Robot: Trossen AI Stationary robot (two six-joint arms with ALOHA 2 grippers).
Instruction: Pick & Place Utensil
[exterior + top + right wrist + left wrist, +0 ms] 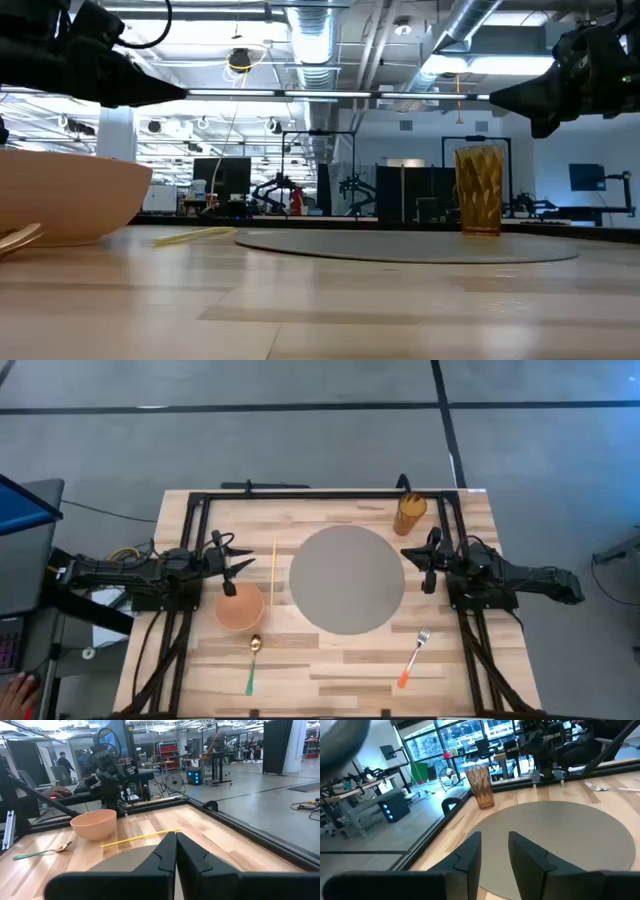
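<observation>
A fork with an orange handle [413,657] lies flat near the table's near right corner, also in the left wrist view [610,787]. A spoon with a green handle [252,660] [42,852] lies flat in front of the tan bowl [240,607]. A thin yellow stick [274,570] [142,837] lies left of the round grey mat [345,580]. My left gripper [232,562] [495,855] hovers open above the bowl's far side. My right gripper [410,556] [176,851] hovers shut at the mat's right edge. Neither touches anything.
An amber faceted cup [410,513] [478,190] stands upright at the far right corner, close behind my right gripper. A black frame [300,493] runs along the table's far edge and sides. Bare wood lies between spoon and fork along the near edge.
</observation>
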